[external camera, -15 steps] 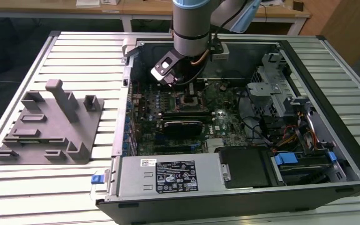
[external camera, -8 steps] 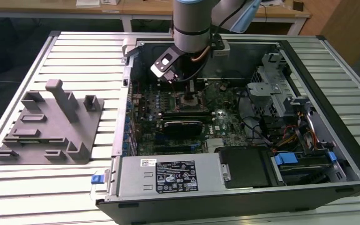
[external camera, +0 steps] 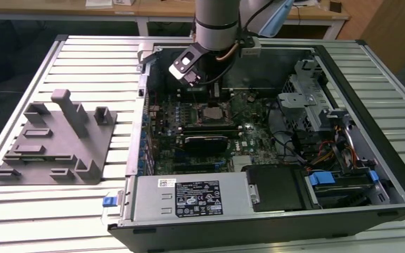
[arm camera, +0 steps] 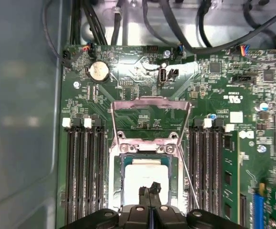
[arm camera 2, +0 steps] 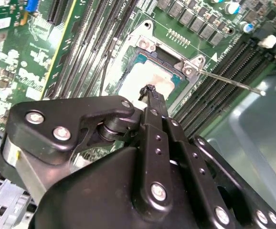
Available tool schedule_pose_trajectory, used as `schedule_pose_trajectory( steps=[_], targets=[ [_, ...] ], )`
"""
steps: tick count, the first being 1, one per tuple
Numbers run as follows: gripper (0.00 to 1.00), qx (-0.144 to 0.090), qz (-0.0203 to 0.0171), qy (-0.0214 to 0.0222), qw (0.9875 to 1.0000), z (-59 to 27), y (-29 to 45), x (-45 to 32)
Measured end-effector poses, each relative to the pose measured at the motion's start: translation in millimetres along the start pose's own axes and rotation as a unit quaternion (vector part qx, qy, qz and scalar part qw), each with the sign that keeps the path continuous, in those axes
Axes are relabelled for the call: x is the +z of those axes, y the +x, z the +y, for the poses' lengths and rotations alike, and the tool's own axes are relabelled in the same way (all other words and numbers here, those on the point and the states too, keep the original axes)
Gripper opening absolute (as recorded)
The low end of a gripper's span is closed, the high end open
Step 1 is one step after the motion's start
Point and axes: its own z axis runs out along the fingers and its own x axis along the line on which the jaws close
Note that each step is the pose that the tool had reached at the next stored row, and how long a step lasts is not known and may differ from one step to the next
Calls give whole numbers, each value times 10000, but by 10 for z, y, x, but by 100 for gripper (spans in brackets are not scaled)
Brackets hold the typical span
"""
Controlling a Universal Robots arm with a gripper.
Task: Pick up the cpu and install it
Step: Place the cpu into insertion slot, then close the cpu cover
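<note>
The cpu (arm camera: pixel 145 171) lies flat inside the motherboard socket, its pale silvery top showing in both wrist views (arm camera 2: pixel 137 78). The socket's metal load plate (arm camera: pixel 150 102) is swung open behind it, and the thin latch lever (arm camera 2: pixel 228 81) sticks out to one side. My gripper (arm camera: pixel 150 187) hangs just above the cpu with its two black fingers pressed together, nothing visible between them (arm camera 2: pixel 150 89). In the exterior view the arm reaches down into the open computer case over the socket (external camera: pixel 210 113).
Memory slots (arm camera: pixel 83 171) flank the socket, and one memory stick (arm camera: pixel 228 176) is seated. A grey plastic fixture (external camera: pixel 58 139) stands on the slatted table at the exterior view's left. The power supply (external camera: pixel 188 197) and drive cage (external camera: pixel 308 100) sit in the case.
</note>
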Motion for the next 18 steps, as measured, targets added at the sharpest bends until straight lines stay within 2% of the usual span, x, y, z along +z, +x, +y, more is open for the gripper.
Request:
schedule_pose_trajectory(
  steps=[1, 2, 18],
  targets=[
    [11, 0, 1, -1, 10000, 3, 0, -48],
    [11, 0, 0, -2, 10000, 3, 0, -55],
    [11, 0, 0, -2, 10000, 43, 0, -53]
  ],
)
